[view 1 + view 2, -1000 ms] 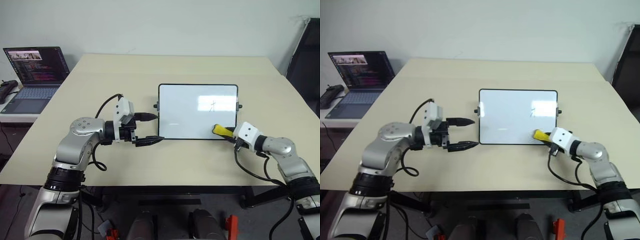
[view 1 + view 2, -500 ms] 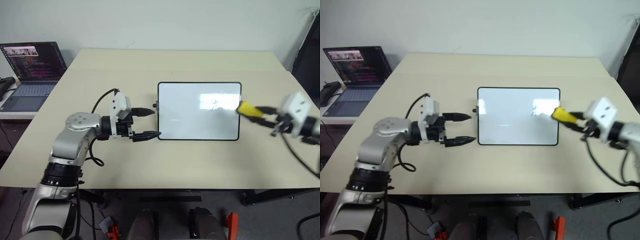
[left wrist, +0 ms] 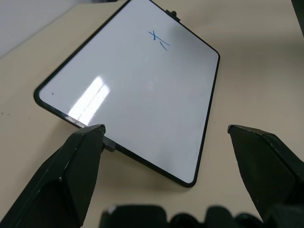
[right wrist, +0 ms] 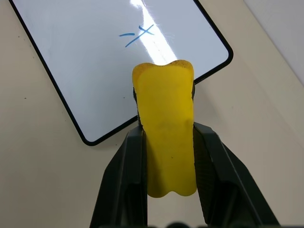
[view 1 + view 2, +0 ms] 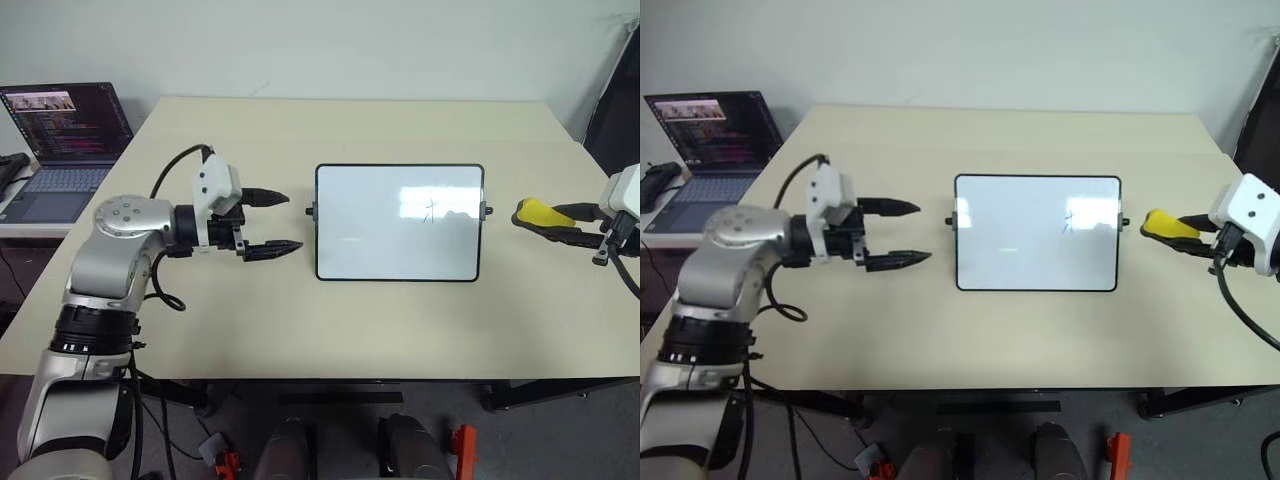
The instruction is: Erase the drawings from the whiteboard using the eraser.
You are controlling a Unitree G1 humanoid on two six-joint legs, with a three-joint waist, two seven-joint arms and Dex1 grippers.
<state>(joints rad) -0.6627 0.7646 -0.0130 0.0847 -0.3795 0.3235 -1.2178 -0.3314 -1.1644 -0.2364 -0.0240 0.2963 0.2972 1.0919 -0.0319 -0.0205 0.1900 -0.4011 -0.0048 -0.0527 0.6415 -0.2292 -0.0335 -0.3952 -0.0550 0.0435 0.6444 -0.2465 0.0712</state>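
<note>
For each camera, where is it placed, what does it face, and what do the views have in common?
Left and right eye views: on the head, looking down at the table; both arms show.
Left wrist view: on the left arm, facing the whiteboard between the open left hand.
Right wrist view: on the right arm; the right hand grips the eraser.
Shared: the whiteboard and its drawing.

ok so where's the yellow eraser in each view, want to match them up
Left eye view: eraser at the right edge, off the whiteboard's right side, held in the right end effector.
Right eye view: same spot, right of the board.
Right wrist view: centre, clamped between the fingers, near the board's corner.
Left wrist view: no eraser to match here.
Shared landmark: the blue drawing on the whiteboard.
</note>
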